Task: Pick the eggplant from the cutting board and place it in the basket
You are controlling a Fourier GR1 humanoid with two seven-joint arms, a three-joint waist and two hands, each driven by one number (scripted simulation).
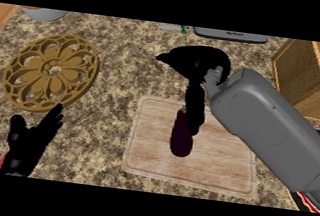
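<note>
Resting at lower left, left hand [31, 140] fingers straight, idle | eggplant [182, 135] lying on cutting board [215, 169], awaiting pickup | right hand [194, 91] reaching down over eggplant's top end, fingers touching it, closure unclear | basket [301, 72] upper right, destination.

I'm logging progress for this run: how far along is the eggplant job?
Nothing is done yet: the eggplant lies on the cutting board. In hand: the right hand reaches over it. Left: grasping, carrying, placing in the basket.
</note>
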